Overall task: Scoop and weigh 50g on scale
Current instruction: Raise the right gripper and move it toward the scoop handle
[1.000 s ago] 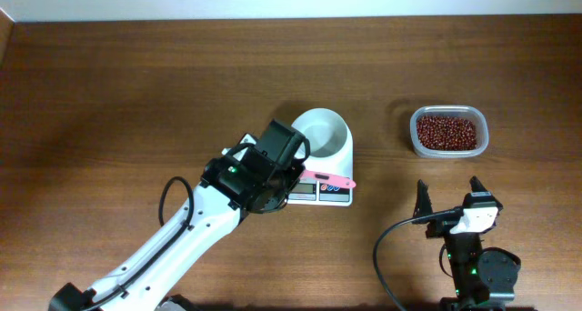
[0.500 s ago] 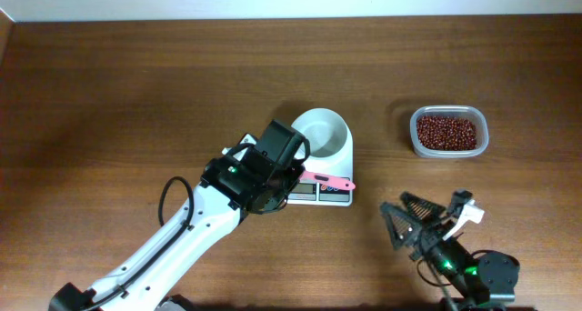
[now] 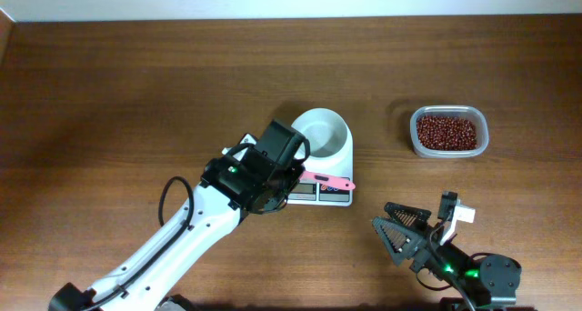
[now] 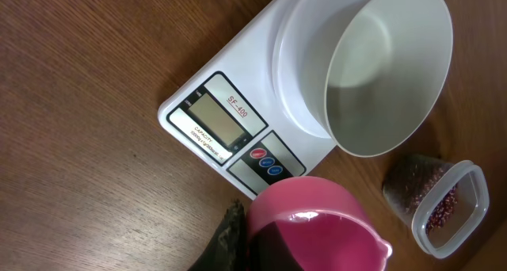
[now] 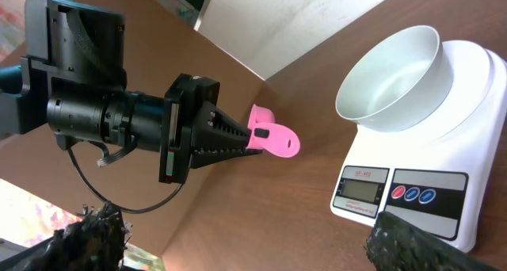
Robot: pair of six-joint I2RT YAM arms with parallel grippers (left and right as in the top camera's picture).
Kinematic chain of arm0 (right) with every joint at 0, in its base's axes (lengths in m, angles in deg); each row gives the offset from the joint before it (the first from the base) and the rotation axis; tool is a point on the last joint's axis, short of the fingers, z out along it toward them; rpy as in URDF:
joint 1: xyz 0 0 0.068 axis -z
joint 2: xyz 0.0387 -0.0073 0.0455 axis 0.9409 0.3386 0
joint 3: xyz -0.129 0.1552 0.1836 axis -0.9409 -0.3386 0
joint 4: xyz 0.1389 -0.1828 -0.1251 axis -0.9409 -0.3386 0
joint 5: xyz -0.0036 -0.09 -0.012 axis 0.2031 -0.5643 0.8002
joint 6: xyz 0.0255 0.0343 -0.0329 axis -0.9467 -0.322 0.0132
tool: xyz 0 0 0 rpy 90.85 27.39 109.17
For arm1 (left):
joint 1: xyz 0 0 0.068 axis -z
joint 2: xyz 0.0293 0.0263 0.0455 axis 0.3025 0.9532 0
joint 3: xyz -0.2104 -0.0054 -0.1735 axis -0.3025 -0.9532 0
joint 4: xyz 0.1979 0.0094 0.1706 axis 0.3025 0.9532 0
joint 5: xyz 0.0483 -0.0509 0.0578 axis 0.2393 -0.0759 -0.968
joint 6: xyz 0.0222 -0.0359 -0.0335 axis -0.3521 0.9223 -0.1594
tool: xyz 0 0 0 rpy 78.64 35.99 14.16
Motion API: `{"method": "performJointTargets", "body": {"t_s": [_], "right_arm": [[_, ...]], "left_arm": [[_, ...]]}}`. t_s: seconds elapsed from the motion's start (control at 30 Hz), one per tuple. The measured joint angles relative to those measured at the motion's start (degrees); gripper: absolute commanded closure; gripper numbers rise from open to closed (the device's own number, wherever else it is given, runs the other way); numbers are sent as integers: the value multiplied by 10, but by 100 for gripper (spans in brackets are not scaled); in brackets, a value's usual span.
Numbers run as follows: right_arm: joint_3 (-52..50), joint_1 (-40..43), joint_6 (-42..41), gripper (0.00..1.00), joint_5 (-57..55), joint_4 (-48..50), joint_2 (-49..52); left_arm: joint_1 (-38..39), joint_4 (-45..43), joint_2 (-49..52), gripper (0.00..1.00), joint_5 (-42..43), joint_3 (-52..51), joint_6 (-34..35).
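The white scale (image 3: 325, 192) stands at the table's middle with its round white bowl (image 3: 321, 133) on top, and no beans show in the bowl. My left gripper (image 3: 297, 173) is shut on a pink scoop (image 3: 331, 180), held over the scale's front edge. In the left wrist view the scoop (image 4: 314, 223) hangs just in front of the scale's buttons (image 4: 266, 162), and I see no beans in it. The beans (image 3: 446, 131) fill a clear tub at the right. My right gripper (image 3: 382, 216) is open and holds nothing, low at the front right, pointing left toward the scale (image 5: 432, 188).
The clear plastic tub (image 3: 481, 145) sits to the right of the scale, apart from it. The left arm (image 3: 173, 243) runs diagonally from the front left. A pale wall edges the far side of the brown wooden table (image 3: 136, 93).
The right gripper has swung down from pointing away from me to pointing left at the scale. The left arm and the scoop have not moved.
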Motion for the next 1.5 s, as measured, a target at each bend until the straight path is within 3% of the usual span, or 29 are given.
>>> {"method": "performJointTargets", "body": {"t_s": [0.13, 0.3, 0.4, 0.5, 0.63, 0.77, 0.93, 1.03, 1.17, 1.33, 1.4, 1.5], "right_arm": [[20, 0, 11, 1, -8, -17, 20], [88, 0, 31, 0, -83, -66, 154], [157, 0, 90, 0, -166, -177, 255], [289, 0, 182, 1, -292, -297, 331], [392, 0, 241, 1, -394, -277, 424], [426, 5, 251, 0, -428, -277, 520], [457, 45, 255, 5, -363, -372, 546], [463, 79, 264, 5, -263, -474, 522], [467, 89, 339, 7, -133, -631, 482], [467, 89, 416, 8, -93, -675, 452], [467, 89, 464, 16, -58, -679, 447], [467, 90, 520, 18, -9, -701, 447]], "left_arm": [[0, 0, 0, 100, 0, 0, 0], [0, 0, 0, 100, 0, 0, 0], [0, 0, 0, 100, 0, 0, 0], [0, 0, 0, 100, 0, 0, -2], [0, 1, 0, 100, 0, 0, -2], [0, 9, 0, 100, 0, 0, -2], [0, 13, 0, 100, 0, 0, -2], [0, 13, 0, 100, 0, 0, -2], [0, 13, 0, 100, -2, 0, -2], [0, 13, 0, 100, -2, 0, -2], [0, 13, 0, 100, -2, 0, -2], [0, 13, 0, 100, -2, 0, -2]]}}
